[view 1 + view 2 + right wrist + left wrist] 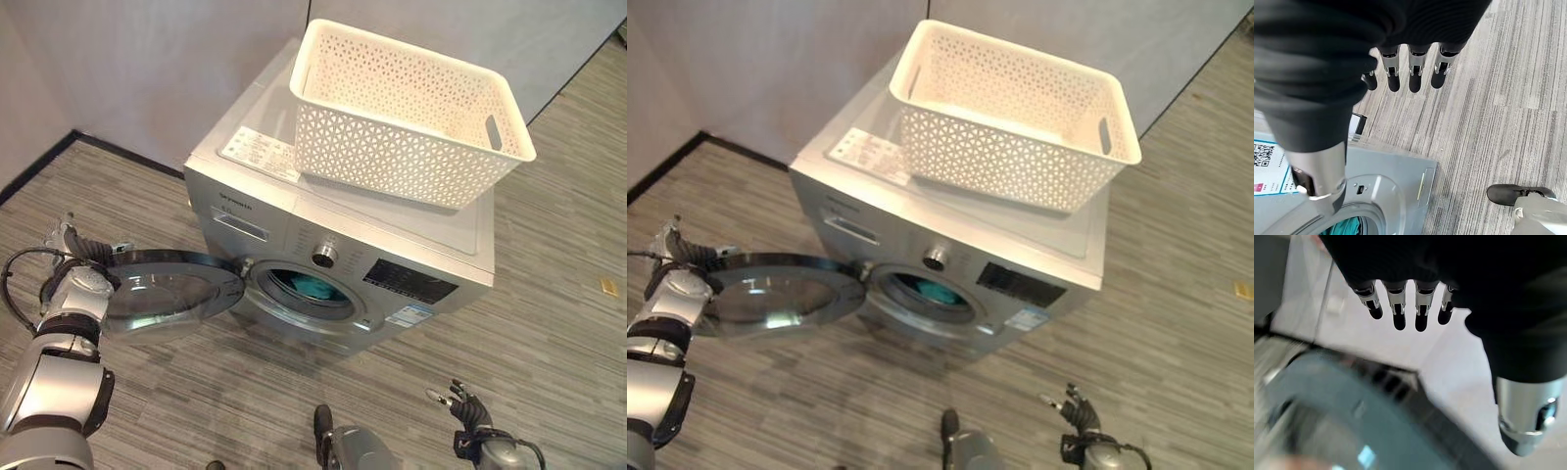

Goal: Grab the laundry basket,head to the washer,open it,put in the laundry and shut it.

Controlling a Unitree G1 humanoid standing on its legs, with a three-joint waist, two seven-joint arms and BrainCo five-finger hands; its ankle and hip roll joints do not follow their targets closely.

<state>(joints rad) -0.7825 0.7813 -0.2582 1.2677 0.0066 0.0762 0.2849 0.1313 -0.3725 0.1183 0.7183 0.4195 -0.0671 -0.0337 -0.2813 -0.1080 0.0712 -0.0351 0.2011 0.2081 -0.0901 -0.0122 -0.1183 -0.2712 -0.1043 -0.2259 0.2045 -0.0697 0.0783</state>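
A silver washing machine (338, 240) stands with its round glass door (171, 291) swung wide on the robot's left side, a white perforated basket (407, 113) resting on its top and something teal, the laundry (312, 287), visible inside the drum. The left hand (71, 257) sits at the far outer edge of the open door, fingers straight and relaxed in its wrist view, gripping nothing, with the dark door rim (1400, 406) passing just below them. The right hand (468, 409) hangs low in front of the machine, well apart from it, fingers likewise loose and empty. With the basket apparently emptied and the load in the drum, the step left looks to be shutting the door. The risk from here is a weak or glancing push: straight fingers on a curved, smooth rim could slide off, leaving the door ajar rather than latched. A bit of the teal cloth lies near the mouth of the opening, and if it hangs over the seal the door may catch on it and fail to close. The basket overhangs the machine's top slightly, so a hard slam might jolt it.
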